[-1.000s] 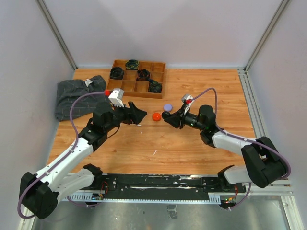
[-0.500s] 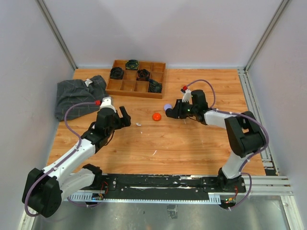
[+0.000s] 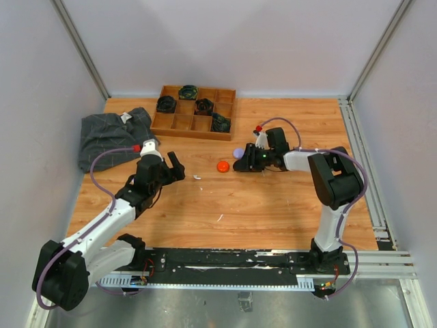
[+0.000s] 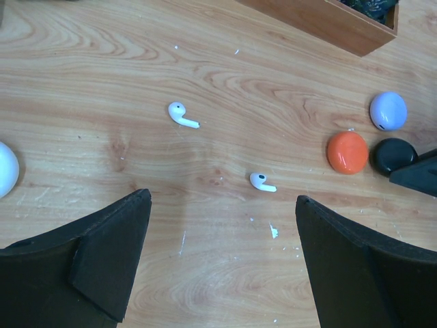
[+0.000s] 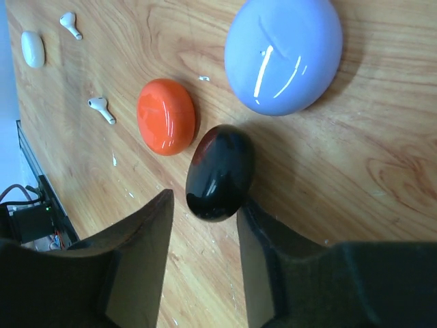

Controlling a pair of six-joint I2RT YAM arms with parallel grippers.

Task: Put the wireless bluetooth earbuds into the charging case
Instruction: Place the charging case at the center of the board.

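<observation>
**Task status:** insertion is not started, as far as the views show.

**Left end effector** (image 4: pixel 223 199): released, with its fingers spread wide and nothing between them.
- 1 white earbud (image 4: pixel 262 182) lies on the wooden surface (image 4: pixel 102 61) just ahead of the gap between the fingers.
- A 2nd white earbud (image 4: pixel 183 115) lies farther ahead.
- Both earbuds are loose and apart from every case.

**Right end effector** (image 5: pixel 205 225): fingers slightly parted, not clamped.
- The black case (image 5: pixel 220 172) sits at the fingertips, with a visible gap on 1 side.
- The orange case (image 5: pixel 166 116) lies just beside the black case, farther ahead.
- The lilac case (image 5: pixel 283 55) lies beyond both.
- A white case (image 5: pixel 32 49) lies well off to the side.

**Remaining steps:** all 4 cases appear closed. A case must be opened, then each earbud picked up and seated.
</observation>
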